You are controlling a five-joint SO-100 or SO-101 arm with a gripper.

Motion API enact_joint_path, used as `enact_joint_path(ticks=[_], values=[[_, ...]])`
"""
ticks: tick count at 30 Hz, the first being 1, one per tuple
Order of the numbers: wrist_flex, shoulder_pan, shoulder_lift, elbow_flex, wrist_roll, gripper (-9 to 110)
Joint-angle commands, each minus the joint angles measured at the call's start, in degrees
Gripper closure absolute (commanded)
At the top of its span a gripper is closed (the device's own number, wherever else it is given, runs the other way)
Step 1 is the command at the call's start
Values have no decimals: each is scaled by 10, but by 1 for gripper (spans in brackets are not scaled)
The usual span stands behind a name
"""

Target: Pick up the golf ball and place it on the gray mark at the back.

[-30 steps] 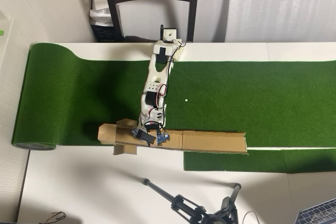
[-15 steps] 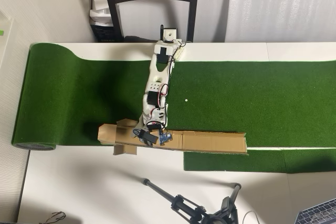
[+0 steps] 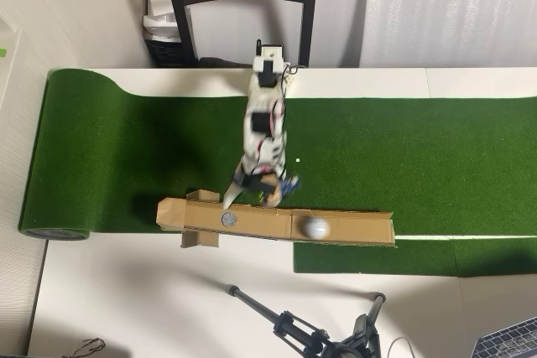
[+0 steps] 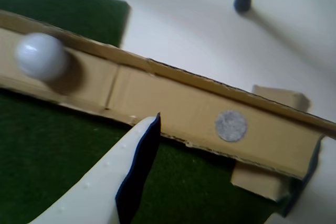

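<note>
One golf ball (image 3: 316,226), one gray mark (image 3: 229,219), both in one cardboard trough (image 3: 361,225).

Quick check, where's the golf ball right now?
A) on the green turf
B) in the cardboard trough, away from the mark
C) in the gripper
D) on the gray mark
B: the overhead view shows the golf ball lying in the cardboard trough, apart from the gray mark further along the same trough, and the wrist view shows that same gap between ball and mark, with nothing held in the gripper.
</note>
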Motion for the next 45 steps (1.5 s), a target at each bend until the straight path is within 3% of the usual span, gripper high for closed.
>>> enact_joint_path(ticks=[1, 9, 14, 20, 28, 40, 45], values=[[8, -12, 149, -53, 6, 54], [96, -22, 243, -33, -1, 54], [96, -8, 301, 60, 0, 54], [96, 18, 486, 213, 12, 54], [83, 18, 798, 571, 90, 54], [-71, 9, 1239, 1080, 96, 54], [-152, -51, 1252, 1207, 96, 54]])
